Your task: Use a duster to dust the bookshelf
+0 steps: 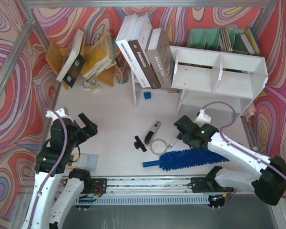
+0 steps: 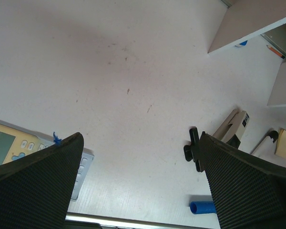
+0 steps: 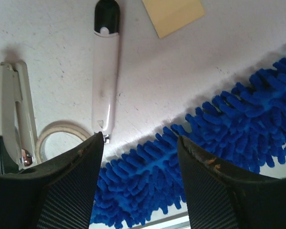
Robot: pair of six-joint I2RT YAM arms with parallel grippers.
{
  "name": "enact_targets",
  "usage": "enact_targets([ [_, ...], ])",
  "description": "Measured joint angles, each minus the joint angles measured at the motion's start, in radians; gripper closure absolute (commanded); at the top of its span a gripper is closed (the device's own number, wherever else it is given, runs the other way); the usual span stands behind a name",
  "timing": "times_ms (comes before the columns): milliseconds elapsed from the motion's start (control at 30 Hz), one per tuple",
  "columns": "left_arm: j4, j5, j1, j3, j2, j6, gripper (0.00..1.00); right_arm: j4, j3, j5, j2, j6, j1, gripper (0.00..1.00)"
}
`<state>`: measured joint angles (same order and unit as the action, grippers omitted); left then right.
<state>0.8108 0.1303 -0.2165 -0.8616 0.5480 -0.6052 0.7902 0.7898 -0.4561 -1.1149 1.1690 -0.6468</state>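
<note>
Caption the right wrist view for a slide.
Right gripper, jaws apart, hovers over the blue duster lying on the table beside a white pen-like tool.

Stapler, tape ring and black clip close together; calculator well to their left

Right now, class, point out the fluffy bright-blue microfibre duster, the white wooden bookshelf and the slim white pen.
Fluffy bright-blue microfibre duster (image 1: 190, 158): top view, shaggy head's middle.
White wooden bookshelf (image 1: 217, 71): top view, vertical divider.
Slim white pen (image 3: 106, 81): right wrist view, barrel.
</note>
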Motion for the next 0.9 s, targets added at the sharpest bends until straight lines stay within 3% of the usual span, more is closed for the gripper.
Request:
enact_targets([
  [233, 0.0, 0.001, 0.0, 0.0, 0.002, 0.0, 0.02, 0.092, -0.015, 0.019, 0.046, 0.068, 0.0, 0.32],
  [467, 0.0, 0.002, -0.001, 0.0, 0.002, 0.0, 0.02, 0.155, -0.099, 0.015, 0.13, 0.164, 0.0, 0.02],
  [900, 0.0, 0.005, -0.008, 0.001, 0.032, 0.0, 0.02, 0.169, -0.212, 0.014, 0.175, 0.311, 0.0, 0.02],
])
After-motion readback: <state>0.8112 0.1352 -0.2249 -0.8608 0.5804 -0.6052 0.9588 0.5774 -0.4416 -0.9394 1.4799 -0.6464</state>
